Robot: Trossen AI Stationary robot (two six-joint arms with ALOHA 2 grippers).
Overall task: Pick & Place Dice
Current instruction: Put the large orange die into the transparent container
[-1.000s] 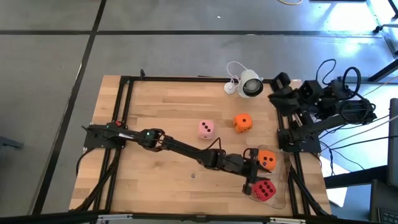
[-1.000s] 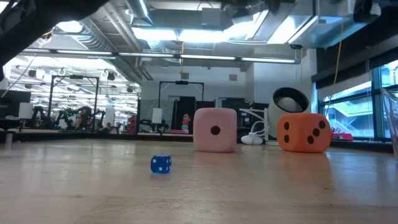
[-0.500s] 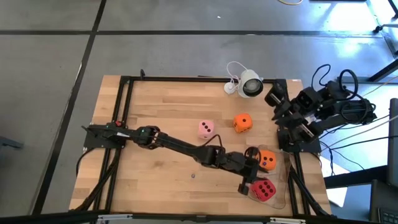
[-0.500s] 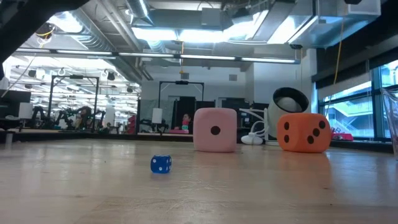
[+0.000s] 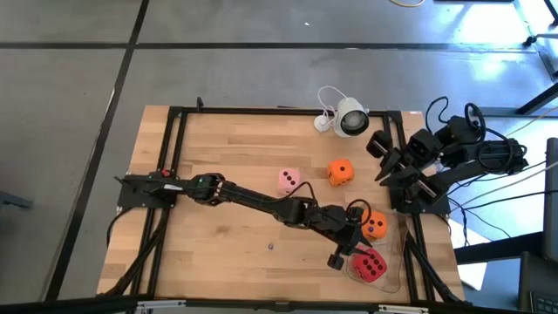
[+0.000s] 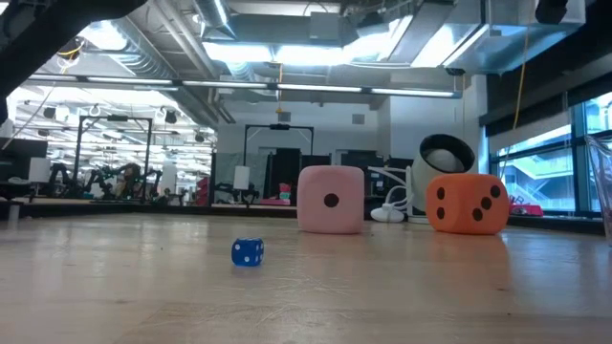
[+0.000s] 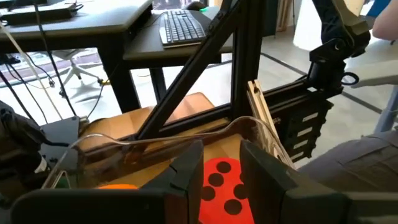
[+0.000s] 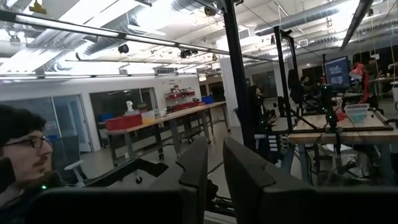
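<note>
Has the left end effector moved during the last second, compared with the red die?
Yes. In the high view the left end effector has turned a little, its fingers still close to the red die; the die itself has stayed in the clear container.
</note>
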